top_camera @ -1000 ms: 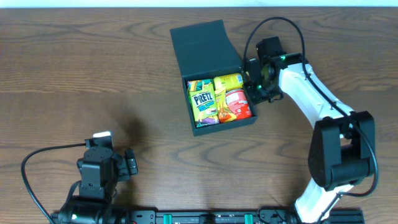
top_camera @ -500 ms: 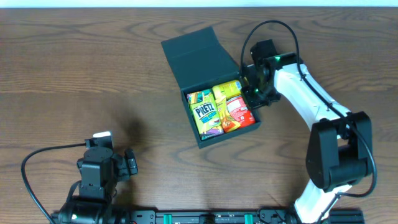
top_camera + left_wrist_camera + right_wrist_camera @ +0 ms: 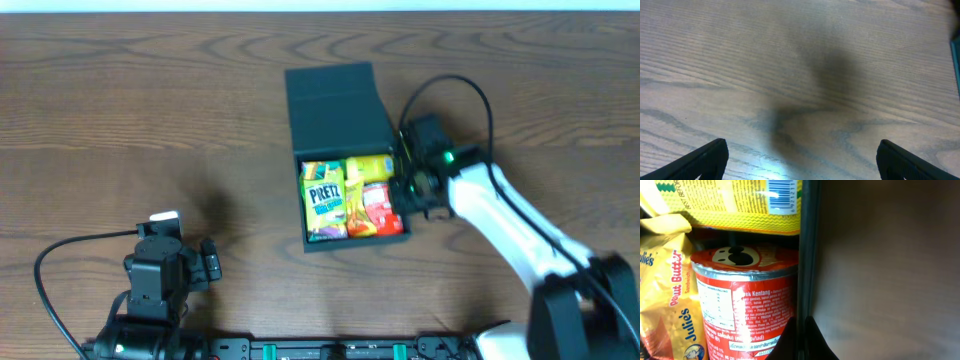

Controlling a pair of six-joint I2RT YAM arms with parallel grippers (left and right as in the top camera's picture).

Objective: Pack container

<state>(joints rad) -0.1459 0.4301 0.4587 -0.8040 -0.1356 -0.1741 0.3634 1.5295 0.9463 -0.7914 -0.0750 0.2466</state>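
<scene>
The container (image 3: 398, 238) is a dark teal-grey square box at the table's middle, its hinged lid (image 3: 336, 108) lying open behind it. Inside are a green Pretz packet (image 3: 324, 198), a yellow packet (image 3: 368, 167) and a red can (image 3: 378, 208). My right gripper (image 3: 404, 188) is shut on the container's right wall; in the right wrist view the fingertips (image 3: 802, 342) pinch the thin wall (image 3: 806, 255) with the red can (image 3: 745, 300) just inside. My left gripper (image 3: 205, 262) sits near the front left, open and empty over bare wood (image 3: 800, 165).
The left arm's base and black cable (image 3: 60, 250) lie at the front left. The right arm's white links (image 3: 510, 225) stretch from the front right toward the container. A yellow peanut-butter packet (image 3: 662, 295) lies left of the can.
My right gripper has dragged the container toward the front and turned it back to square. The right arm moved with it. The left arm has not moved.
</scene>
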